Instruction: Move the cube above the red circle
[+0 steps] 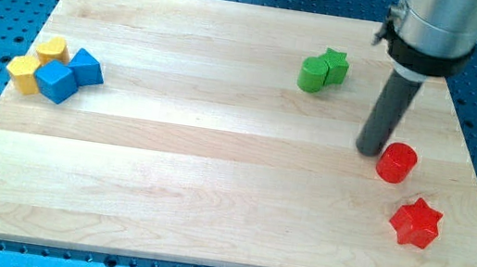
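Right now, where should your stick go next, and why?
Probably leftward across the board: my tip sits just left of the red circle, while the blue cube waits far at the view's left among yellow blocks, so I must reach it first.

A silver cylindrical arm end comes down from the view's top right, ringed by a black collar. Below it a straight dark rod stands nearly upright (leaning slightly towards the view's left), and my tip (369, 150) rests low on the board
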